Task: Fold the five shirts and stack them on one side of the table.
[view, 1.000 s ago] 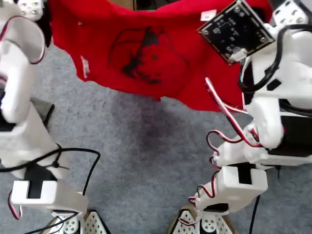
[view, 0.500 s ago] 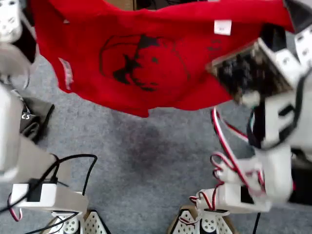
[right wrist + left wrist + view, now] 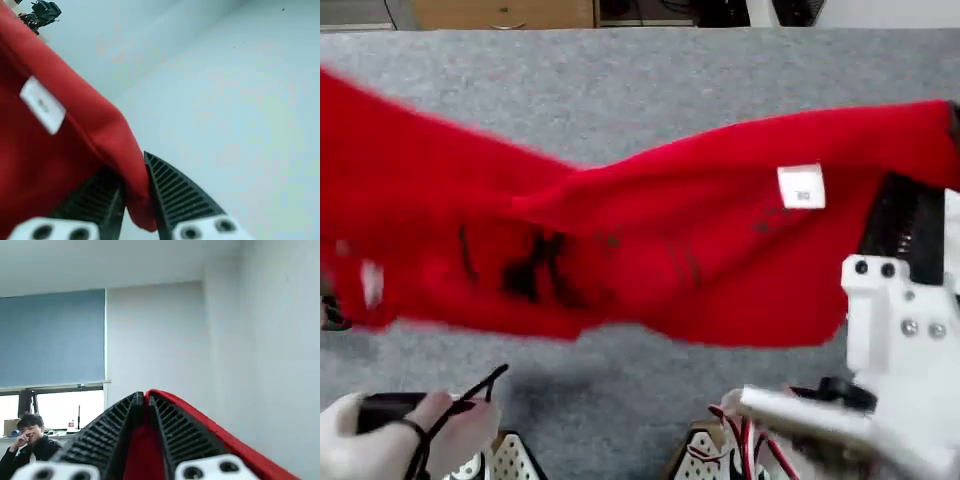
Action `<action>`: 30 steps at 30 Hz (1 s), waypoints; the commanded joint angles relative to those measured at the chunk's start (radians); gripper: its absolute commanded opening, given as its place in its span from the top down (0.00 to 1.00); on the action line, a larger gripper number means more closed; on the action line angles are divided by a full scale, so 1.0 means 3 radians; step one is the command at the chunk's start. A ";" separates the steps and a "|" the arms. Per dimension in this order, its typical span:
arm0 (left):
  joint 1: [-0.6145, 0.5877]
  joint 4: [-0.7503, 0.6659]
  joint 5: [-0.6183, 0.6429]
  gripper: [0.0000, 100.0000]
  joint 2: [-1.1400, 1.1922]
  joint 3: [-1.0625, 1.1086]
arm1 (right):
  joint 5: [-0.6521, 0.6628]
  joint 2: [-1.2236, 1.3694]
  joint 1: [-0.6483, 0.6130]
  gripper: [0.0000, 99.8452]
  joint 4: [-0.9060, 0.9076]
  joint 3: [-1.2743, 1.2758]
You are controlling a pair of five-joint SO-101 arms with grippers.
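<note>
Fingers (image 3: pixel 112 427) of the left gripper (image 3: pixel 144 396) are clamped on a fold of the red shirt (image 3: pixel 141 460), with cloth pinched between them. In the right wrist view, the right gripper (image 3: pixel 131 172) likewise pinches a shirt edge near the white label (image 3: pixel 42 105). From above, the shirt hangs stretched over the grey table (image 3: pixel 670 80), its long axis running frame left to right. The right arm (image 3: pixel 905 340) sits at lower right, and the table along the upper frame looks like room to lay it flat.
</note>
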 commanded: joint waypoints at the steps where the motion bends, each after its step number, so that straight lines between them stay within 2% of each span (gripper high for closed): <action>1: 0.0031 0.0276 -0.0199 0.98 0.0018 0.0409 | -0.0036 0.0033 0.0049 1.00 0.0051 0.0483; 5: 0.0292 0.0619 -0.0465 0.98 0.0054 0.1340 | -0.0082 0.0054 0.0033 1.00 0.0046 0.1486; 10: 0.0399 0.0563 -0.0614 0.98 0.0217 0.2767 | -0.0189 0.0059 -0.0043 1.00 -0.0102 0.3276; 15: 0.0399 -0.0338 -0.0614 0.98 0.0529 0.4035 | -0.0184 0.0038 -0.0064 1.00 -0.1043 0.4851; 19: 0.0378 -0.1176 -0.0604 0.98 0.0785 0.4639 | -0.0174 0.0054 -0.0064 1.00 -0.2071 0.5690; 25: 0.0389 -0.1923 -0.0593 0.98 0.1164 0.4762 | -0.0169 0.0069 -0.0069 1.00 -0.3360 0.6299; 30: 0.0368 -0.2614 -0.0609 0.98 0.1522 0.4762 | -0.0169 0.0401 -0.0043 1.00 -0.4337 0.6365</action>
